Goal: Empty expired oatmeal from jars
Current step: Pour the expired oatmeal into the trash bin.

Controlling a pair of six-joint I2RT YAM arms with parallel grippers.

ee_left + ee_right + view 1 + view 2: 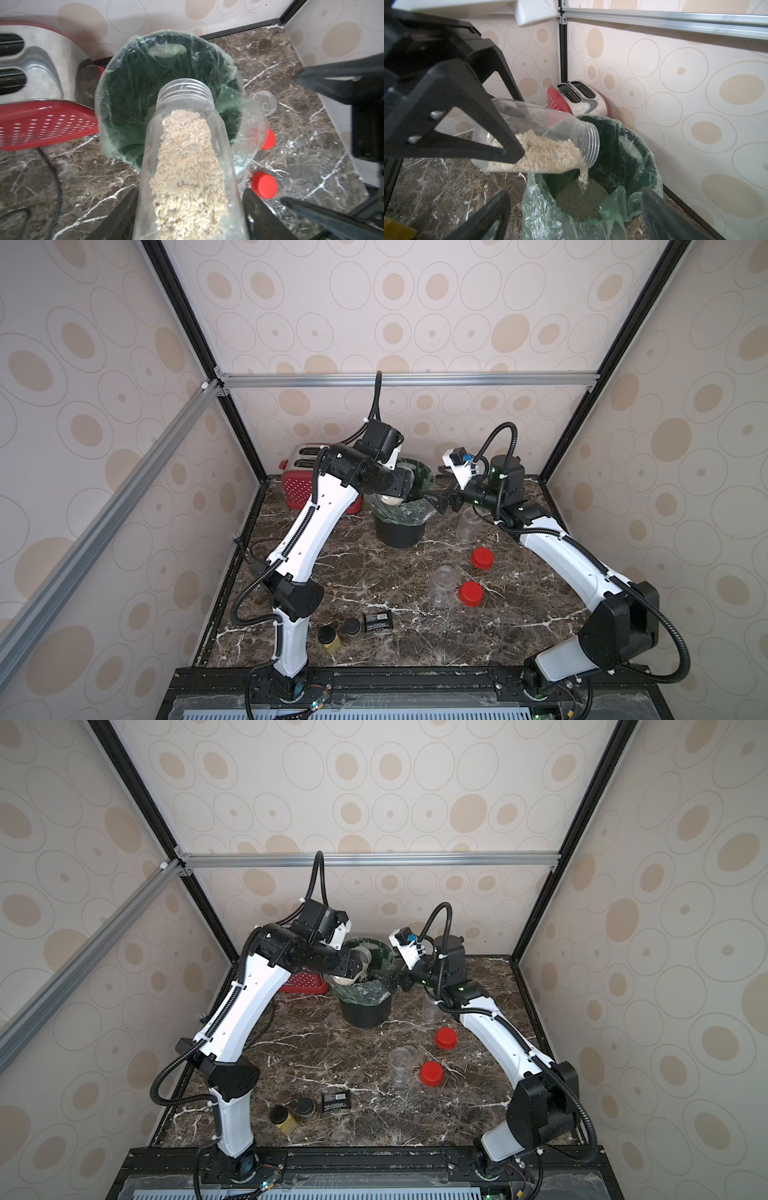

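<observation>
On the marble table (374, 572), a lined bin (398, 531) was stood near a toaster (299, 472). Beside its rim the right gripper (440, 499) was held spread and empty. One jar (550, 133) was clamped by the left gripper (189, 209) and tipped over the bin (mouth downward), with oatmeal (546, 153) being spilled inside. Two empty jars (468, 524) (443, 587) were left beside red lids (482, 558).
</observation>
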